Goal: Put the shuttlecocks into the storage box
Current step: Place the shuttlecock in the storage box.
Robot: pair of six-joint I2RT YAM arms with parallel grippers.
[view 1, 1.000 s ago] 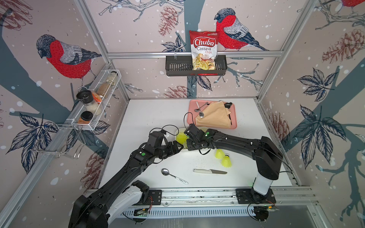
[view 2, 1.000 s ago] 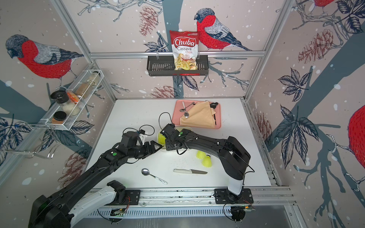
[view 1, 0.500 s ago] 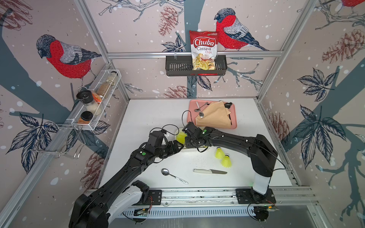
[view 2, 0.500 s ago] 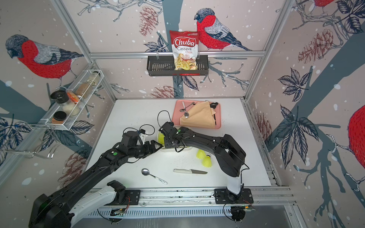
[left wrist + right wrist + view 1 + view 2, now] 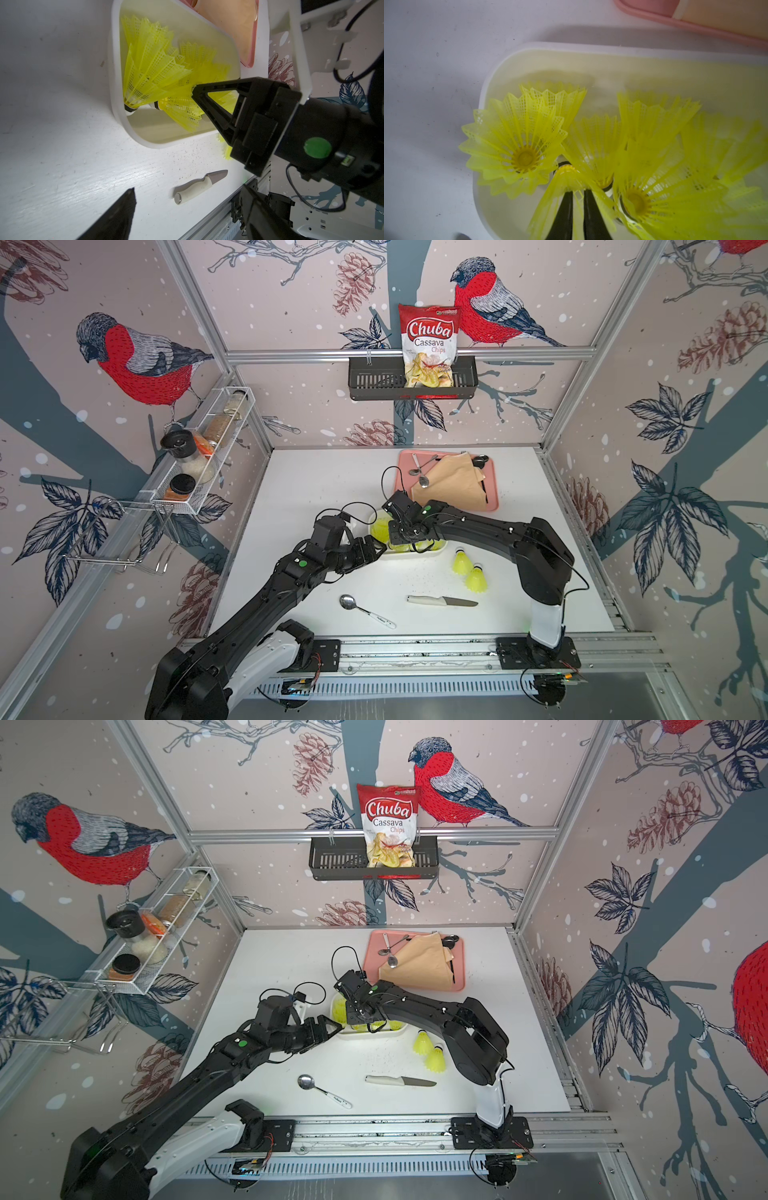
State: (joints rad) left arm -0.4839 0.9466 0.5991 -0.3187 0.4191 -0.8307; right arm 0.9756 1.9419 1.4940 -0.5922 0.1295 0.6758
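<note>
Counting shuttlecocks: at least six overlap inside the storage box, and two stand on the table beside it. The right gripper pinches one skirt inside the box; the left gripper gapes at the box's end. One knife and one spoon lie nearby, and the right arm hides much of the box in both top views

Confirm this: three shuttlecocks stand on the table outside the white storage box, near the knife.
Wrong count: two shuttlecocks, not three, stand on the table outside the white storage box, near the knife. Both top views show it.
</note>
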